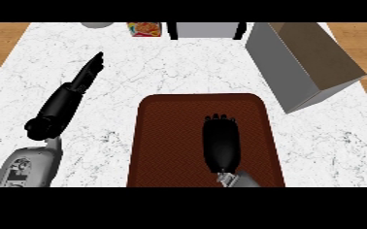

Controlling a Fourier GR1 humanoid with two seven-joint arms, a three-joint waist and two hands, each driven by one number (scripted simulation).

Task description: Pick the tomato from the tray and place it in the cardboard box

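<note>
Tomato not visible, likely hidden beneath the right robot hand (220,143) lowered over the tray (165,140), finger closure unclear; left robot hand (90,70) rests straight-fingered on the tabletop (179,68); next: secure grasp, lift toward box (315,53).

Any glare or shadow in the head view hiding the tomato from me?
Head view: lighting is even, with no glare on the marble counter or the tray; no dark shadow. The tomato isn't visible: the right hand lies over the tray, possibly covering it. The cardboard box is darker on one side.
</note>
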